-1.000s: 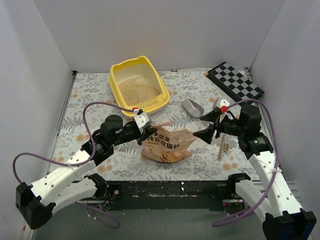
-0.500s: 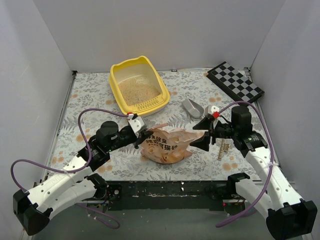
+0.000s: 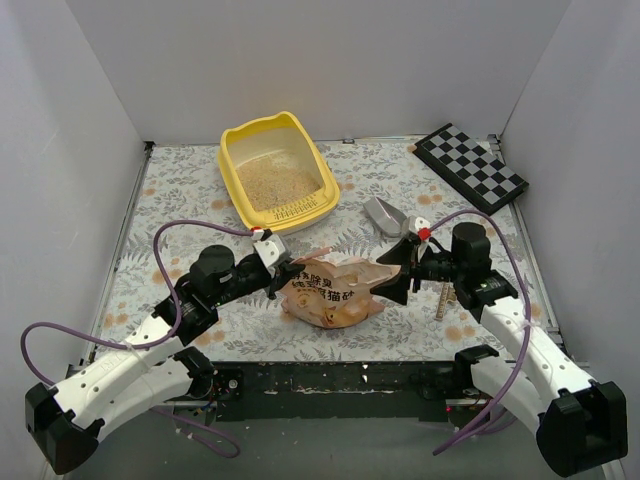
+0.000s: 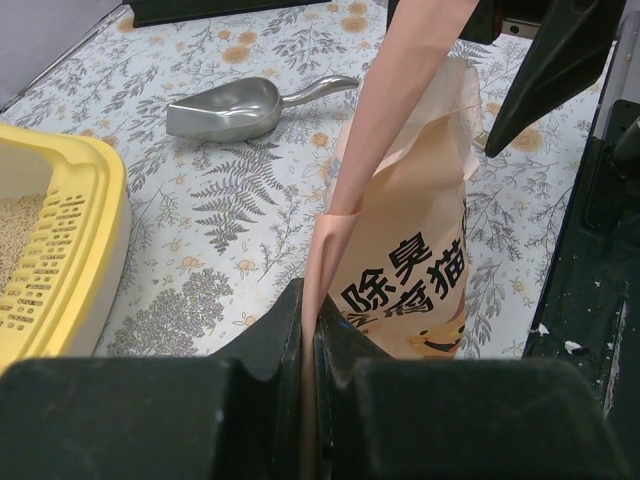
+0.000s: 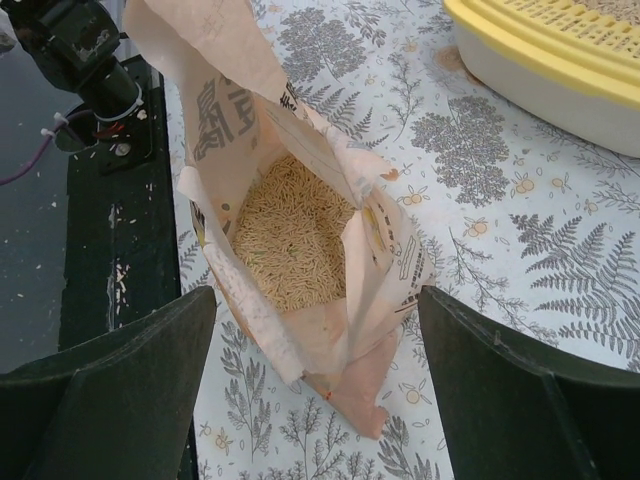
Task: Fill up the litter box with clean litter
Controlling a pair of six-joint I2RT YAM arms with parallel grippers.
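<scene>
**Counts.**
- One litter box (image 3: 296, 212), yellow. It stands beyond the bag (image 3: 335, 290) and slightly to its left, well apart from it.
- Clean litter (image 3: 270, 180) lies as one pale layer on the box floor. More granules of the same kind show inside the bag's open mouth in the right wrist view.
- One bag, orange-pink and crinkled, lies on the floral table cover.
- One silver scoop (image 3: 385, 215), beyond the bag's right end.
- One checkered board (image 3: 470, 167), far beyond the bag to the right.
- Two arms.

**Pose.**
- The left arm reaches low across the table to the bag's left end. The left gripper (image 3: 283, 277) is pinched tight on the bag's thin edge.
- The right arm reaches in from the right, forearm near level. The right gripper (image 3: 388, 273) has its jaws spread wide, one on either side of the bag's open mouth and clear of the paper.

**Change.**
- A second ago the right gripper sat higher and farther from the near edge.
- The left gripper has since barely moved while keeping its pinch.
- The right gripper has closed in on the bag's mouth.
- The box, scoop and board have not moved.
</scene>
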